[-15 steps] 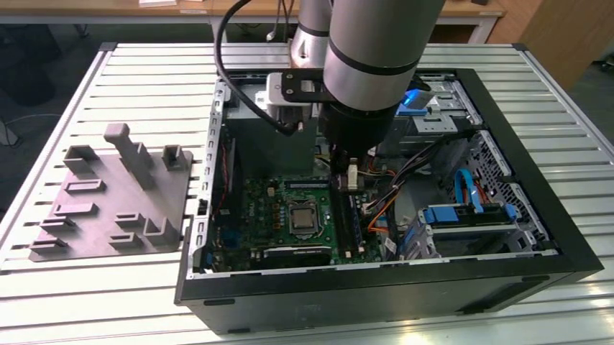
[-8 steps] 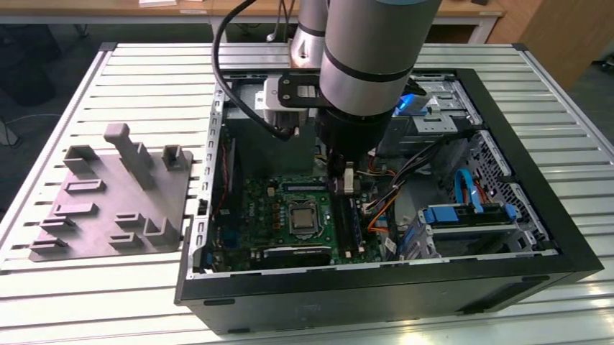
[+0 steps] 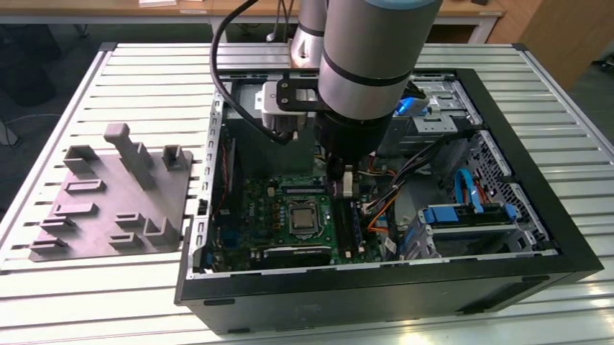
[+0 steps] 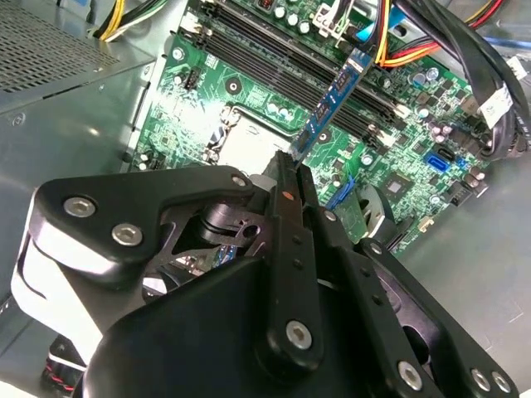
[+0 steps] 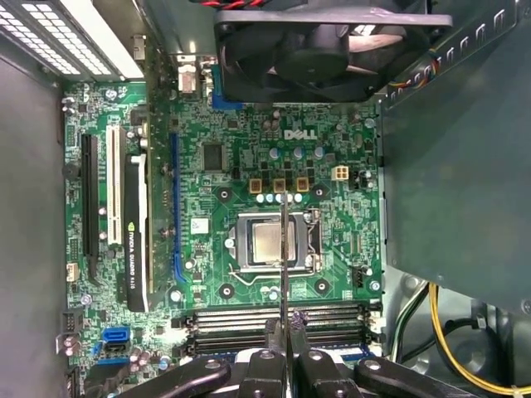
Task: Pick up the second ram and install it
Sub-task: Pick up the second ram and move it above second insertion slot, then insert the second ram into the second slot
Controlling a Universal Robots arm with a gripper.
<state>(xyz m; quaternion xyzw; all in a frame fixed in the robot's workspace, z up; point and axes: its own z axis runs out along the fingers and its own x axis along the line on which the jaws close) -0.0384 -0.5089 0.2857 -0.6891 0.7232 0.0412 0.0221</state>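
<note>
Gripping second ram (image 4: 330, 104) by one end, claw (image 4: 292, 164) clamped; stick juts over motherboard (image 5: 207, 186).

In the exterior view the arm (image 3: 369, 65) blocks a big chunk of the case (image 3: 384, 298) interior, so we can't see in there. In the second wrist view the gripper (image 4: 292, 170) covers much of the motherboard (image 4: 249, 108) and swallows the near end of the second ram (image 4: 332, 104). In the first wrist view the fan (image 5: 323, 50) gets cropped by the frame edge.

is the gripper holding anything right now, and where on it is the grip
Yes: the gripper is shut on the second ram, its fingers pinching the stick's near end while the rest juts out over the motherboard.
</note>
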